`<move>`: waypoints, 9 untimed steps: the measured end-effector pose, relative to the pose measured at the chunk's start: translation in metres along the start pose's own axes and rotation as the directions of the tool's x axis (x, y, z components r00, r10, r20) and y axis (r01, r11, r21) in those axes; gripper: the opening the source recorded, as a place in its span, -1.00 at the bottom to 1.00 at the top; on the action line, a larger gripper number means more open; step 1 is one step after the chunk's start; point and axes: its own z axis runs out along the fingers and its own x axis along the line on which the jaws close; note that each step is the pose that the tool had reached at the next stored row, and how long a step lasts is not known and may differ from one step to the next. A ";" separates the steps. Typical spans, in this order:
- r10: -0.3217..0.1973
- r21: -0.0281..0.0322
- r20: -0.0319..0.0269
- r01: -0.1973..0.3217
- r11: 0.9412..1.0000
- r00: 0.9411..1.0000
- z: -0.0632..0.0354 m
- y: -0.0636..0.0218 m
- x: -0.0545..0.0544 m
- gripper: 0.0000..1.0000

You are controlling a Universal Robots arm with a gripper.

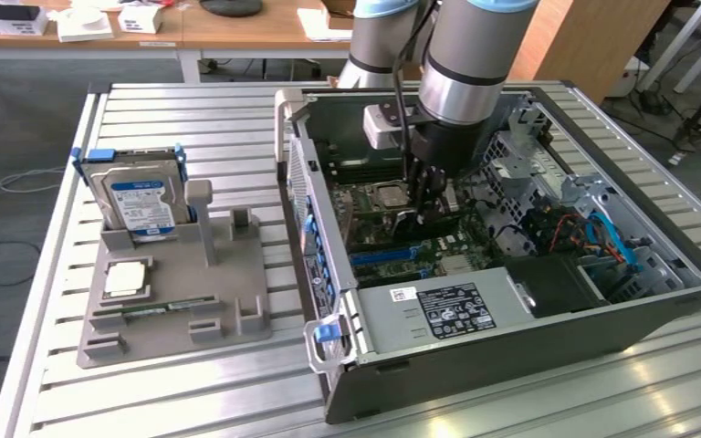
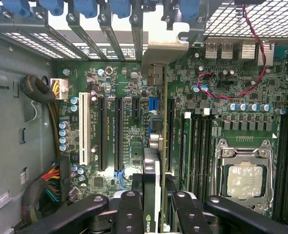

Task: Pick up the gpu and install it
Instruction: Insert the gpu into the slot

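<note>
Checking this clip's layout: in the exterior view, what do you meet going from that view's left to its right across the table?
hard drive → slotted side wall of the open computer case → gripper shut on the gpu → blue cables inside the case

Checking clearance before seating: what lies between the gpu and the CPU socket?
Black memory slots run between the gpu and the CPU socket, shown in the wrist view.

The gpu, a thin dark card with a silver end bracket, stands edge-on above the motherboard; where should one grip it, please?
Likely its upper edge, from above, clamping both flat faces: the gpu is thin, upright, and its slot edge must stay free, as the gripper holds it.
</note>
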 end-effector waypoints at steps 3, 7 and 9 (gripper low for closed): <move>0.000 0.000 0.000 0.000 1.000 1.000 0.0000 0.0005 0.000 -0.45; 0.000 0.000 0.000 0.000 1.000 1.000 -0.0001 0.0026 0.000 -0.45; 0.000 0.000 0.000 0.000 1.000 1.000 -0.0001 0.0037 0.000 -0.45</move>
